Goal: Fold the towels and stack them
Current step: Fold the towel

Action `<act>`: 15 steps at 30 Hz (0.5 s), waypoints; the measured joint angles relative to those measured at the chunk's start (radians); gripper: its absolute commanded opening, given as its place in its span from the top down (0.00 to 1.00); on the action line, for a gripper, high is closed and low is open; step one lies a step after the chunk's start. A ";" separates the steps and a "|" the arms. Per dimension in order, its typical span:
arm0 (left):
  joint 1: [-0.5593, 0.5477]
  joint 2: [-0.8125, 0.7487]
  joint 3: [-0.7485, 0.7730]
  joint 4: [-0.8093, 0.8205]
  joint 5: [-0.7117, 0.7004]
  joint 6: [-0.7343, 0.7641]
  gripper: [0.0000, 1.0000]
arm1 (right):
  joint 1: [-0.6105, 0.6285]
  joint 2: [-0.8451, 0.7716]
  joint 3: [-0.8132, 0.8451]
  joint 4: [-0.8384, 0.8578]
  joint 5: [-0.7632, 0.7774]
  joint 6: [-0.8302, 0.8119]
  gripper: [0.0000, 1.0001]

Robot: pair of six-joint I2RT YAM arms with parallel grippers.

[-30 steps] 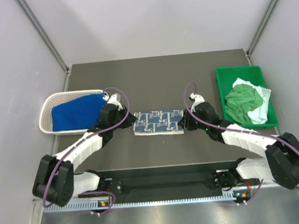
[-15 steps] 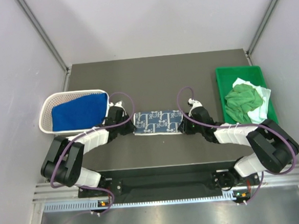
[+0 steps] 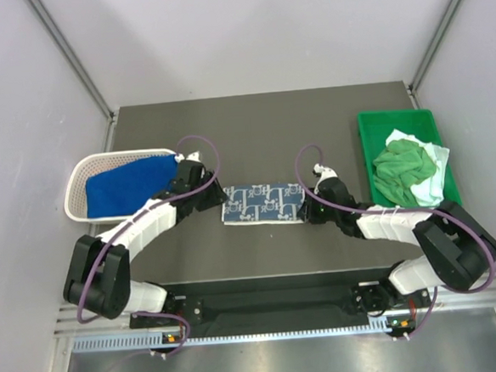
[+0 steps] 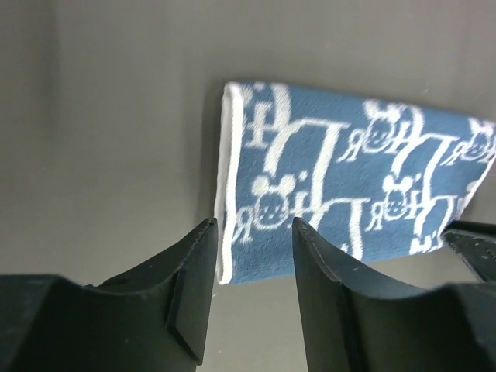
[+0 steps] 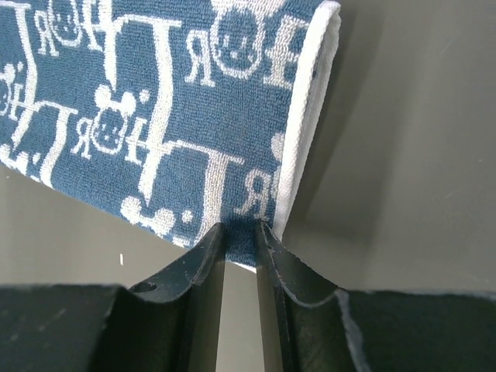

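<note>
Centrally, a folded navy terry towel with white print [image 3: 264, 203] is lying flat — the left gripper [image 4: 249, 231] is holding its jaws apart at one end, the right gripper [image 5: 241, 230] is clamping the opposite hem.

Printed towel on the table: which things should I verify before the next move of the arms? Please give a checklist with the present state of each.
1. Printed towel folded and lying flat on the table: ok.
2. Left pincer open, not clamping the towel: ok.
3. Right pincer free of the towel: not ok, it is shut on the towel's corner.
4. Blue towel flat in the basket, ready to receive another: ok.
5. Green towel in the tray folded: not ok, crumpled.
6. Lower layers of the fold even: cannot tell.
</note>
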 measured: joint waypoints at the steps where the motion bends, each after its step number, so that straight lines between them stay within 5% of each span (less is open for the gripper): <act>1: 0.000 0.004 0.014 -0.005 -0.001 0.001 0.48 | 0.000 -0.005 0.000 -0.006 0.001 0.000 0.77; 15: 0.001 0.220 0.068 -0.007 0.102 -0.009 0.44 | -0.010 -0.066 -0.046 -0.026 0.008 -0.010 0.76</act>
